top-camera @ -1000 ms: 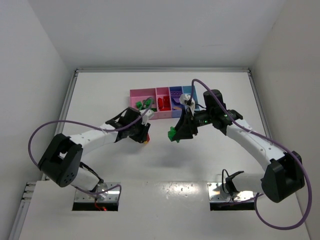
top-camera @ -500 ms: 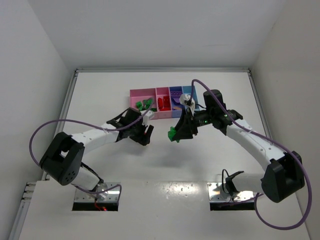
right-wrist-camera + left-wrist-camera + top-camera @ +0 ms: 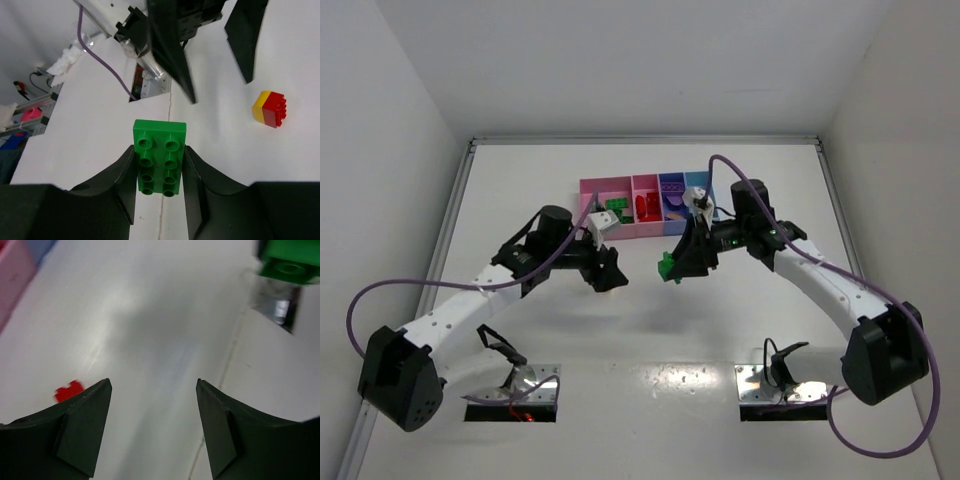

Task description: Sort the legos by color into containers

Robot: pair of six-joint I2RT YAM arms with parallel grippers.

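My right gripper (image 3: 159, 150) is shut on a green lego (image 3: 159, 156) and holds it above the table; the top view shows this lego (image 3: 666, 266) just in front of the containers (image 3: 588, 190). My left gripper (image 3: 153, 385) stands open and empty high over the table, its jaws wide apart. A red-and-yellow clump (image 3: 271, 108) lies on the table below the left fingers (image 3: 170, 55); its red part (image 3: 69, 390) peeks out at the left jaw. Green legos (image 3: 613, 210) lie in the wide pink bin, red ones (image 3: 646, 208) in the narrow pink one.
The row of bins sits at the table's middle back, with the purple-blue bin (image 3: 671, 186) and light blue bin (image 3: 696, 181) to the right. A corner of the pink bin (image 3: 12, 275) shows beside my left gripper. White walls close the table on three sides.
My left gripper has opened and let go of the red-and-yellow clump, which now lies on the table. The left arm's elbow has swung outward. The right arm has barely moved.
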